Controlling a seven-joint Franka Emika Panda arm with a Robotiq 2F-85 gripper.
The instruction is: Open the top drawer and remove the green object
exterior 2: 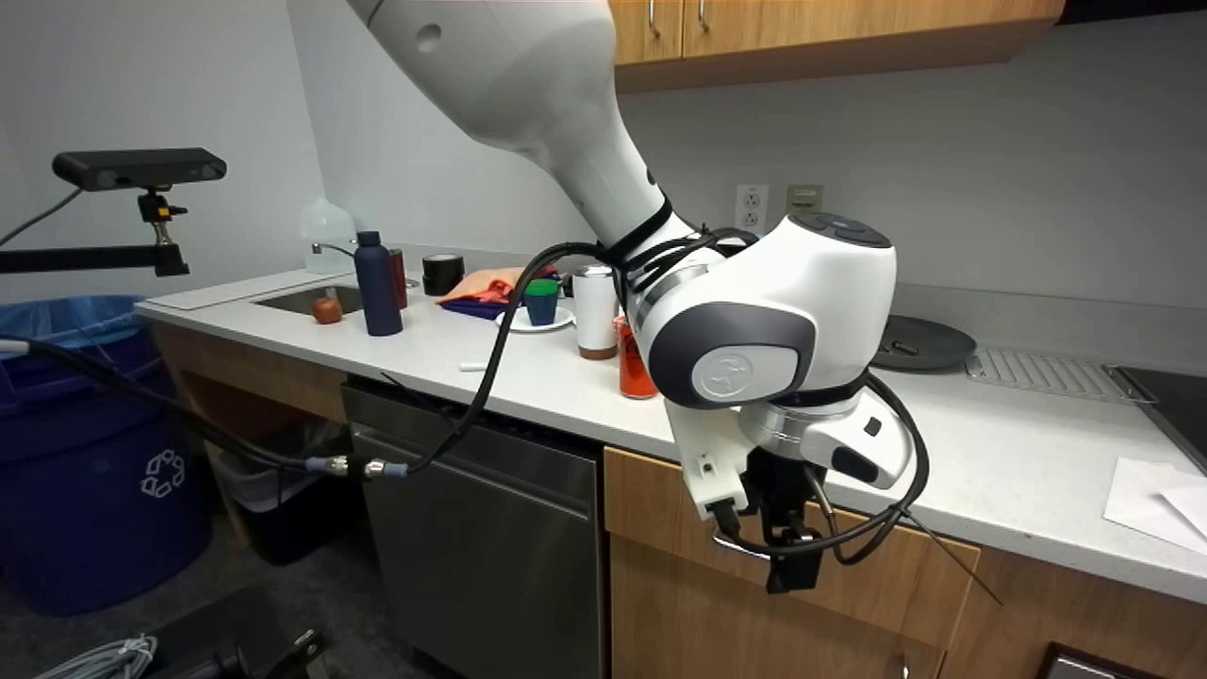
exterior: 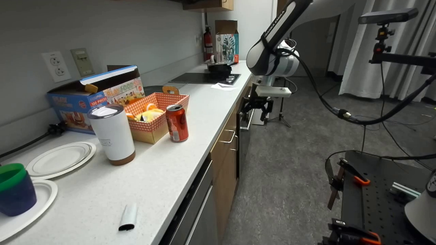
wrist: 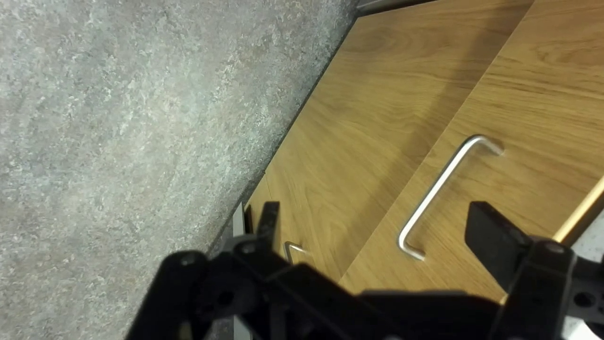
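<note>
Hanging with fingers [wrist: 495, 241] spread, the black two-fingered hand [wrist: 374, 208] faces the closed tan-wood top drawer [wrist: 514, 179], whose slim metal bar handle [wrist: 436, 189] shows between them in the wrist view. Above the hand, the white counter [exterior: 170, 170] carries a red metal can [exterior: 177, 124], a brown-based white tumbler [exterior: 114, 136] and a blue cardboard box [exterior: 97, 100] reading "PLAY FOOD". In an exterior view, the white arm [exterior 2: 603, 170] partly hides the can.
</note>
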